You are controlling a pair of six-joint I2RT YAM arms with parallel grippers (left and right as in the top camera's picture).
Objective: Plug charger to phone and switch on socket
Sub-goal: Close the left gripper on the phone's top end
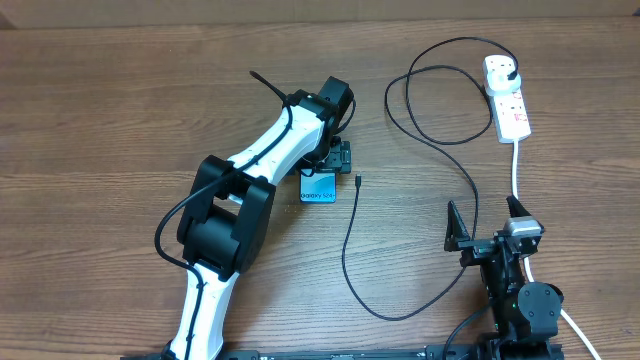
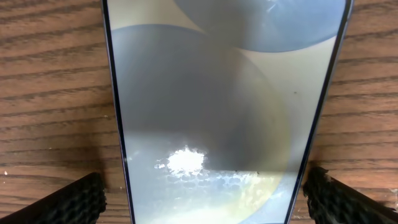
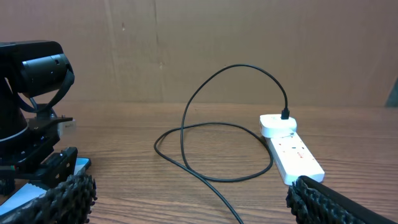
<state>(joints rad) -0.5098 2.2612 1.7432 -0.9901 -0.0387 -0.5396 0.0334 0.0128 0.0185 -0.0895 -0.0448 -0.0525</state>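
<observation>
The phone (image 1: 318, 189) lies flat on the table at centre, with its teal end and dark text showing below my left gripper (image 1: 336, 160). In the left wrist view the phone (image 2: 217, 93) fills the frame, and my left gripper (image 2: 205, 199) is open with one finger on each side of it. Wood shows beside the left finger. The charger cable (image 1: 455, 160) runs from its black plug (image 1: 512, 72) in the socket (image 1: 507, 100), and its connector tip (image 1: 357, 181) lies just right of the phone. My right gripper (image 1: 487, 222) is open and empty, and low in the right wrist view (image 3: 193, 199).
The socket's thick white cord (image 1: 517, 165) runs down past my right arm. The cable makes a loop (image 3: 211, 149) on the table between the socket (image 3: 292, 152) and the left arm (image 3: 31, 93). Another stretch of cable curves along the table front (image 1: 380, 305).
</observation>
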